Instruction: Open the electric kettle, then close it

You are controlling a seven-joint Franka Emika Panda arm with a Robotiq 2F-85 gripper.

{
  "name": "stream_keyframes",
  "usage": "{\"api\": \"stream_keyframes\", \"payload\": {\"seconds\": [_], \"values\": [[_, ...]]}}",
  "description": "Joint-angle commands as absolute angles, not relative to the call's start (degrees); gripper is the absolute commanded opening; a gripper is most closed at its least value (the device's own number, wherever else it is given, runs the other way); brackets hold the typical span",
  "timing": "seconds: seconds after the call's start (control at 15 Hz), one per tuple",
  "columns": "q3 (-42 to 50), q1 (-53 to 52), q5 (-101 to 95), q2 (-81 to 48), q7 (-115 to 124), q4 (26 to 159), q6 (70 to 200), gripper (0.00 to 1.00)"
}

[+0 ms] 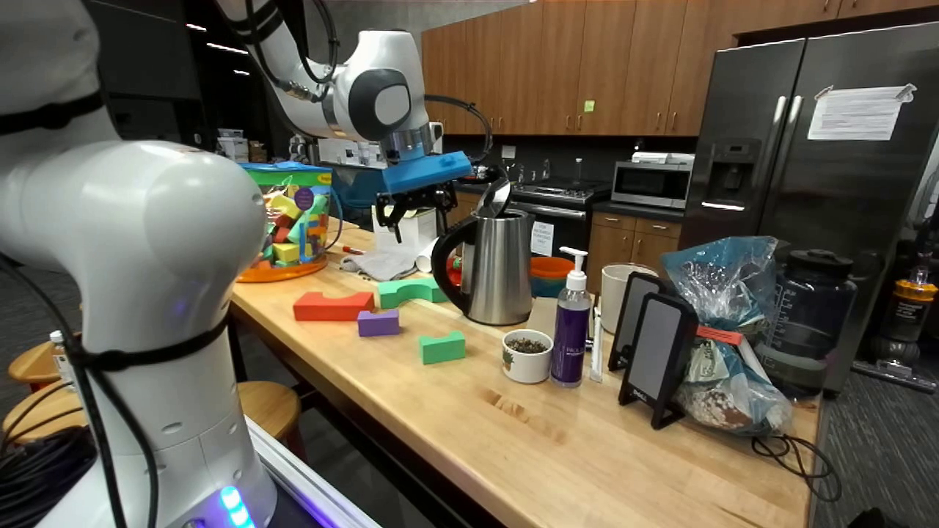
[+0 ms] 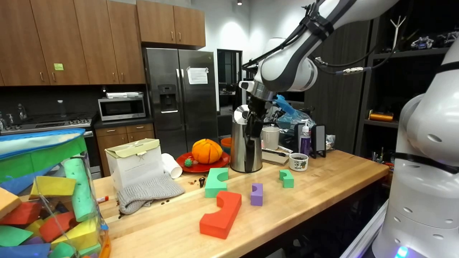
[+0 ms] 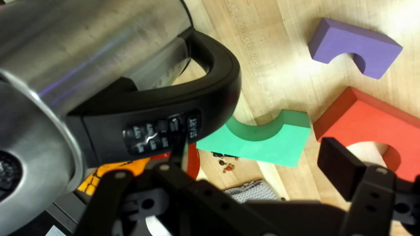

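On the counter [image 1: 631,469] we count one electric kettle [image 1: 500,271], lid [image 2: 239,114] raised, and four loose notched blocks [image 1: 331,308]; above, one tool [image 3: 256,149], two fingers [image 3: 341,167] wide apart

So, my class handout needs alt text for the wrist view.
A steel electric kettle fills the upper left, its black handle marked START. The open end effector spans the bottom; a purple block, a green block and a red block lie on the wooden tabletop.
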State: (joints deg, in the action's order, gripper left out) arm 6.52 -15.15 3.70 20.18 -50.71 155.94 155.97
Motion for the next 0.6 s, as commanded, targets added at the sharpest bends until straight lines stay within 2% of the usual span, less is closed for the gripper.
{"api": "stream_keyframes", "payload": {"seconds": [0.0, 0.53], "values": [[3.43, -12.28, -0.35, 24.87, -47.62, 158.0, 155.74, 1.0], [0.58, -5.88, -6.07, 33.9, -29.85, 158.51, 153.24, 1.0]]}}
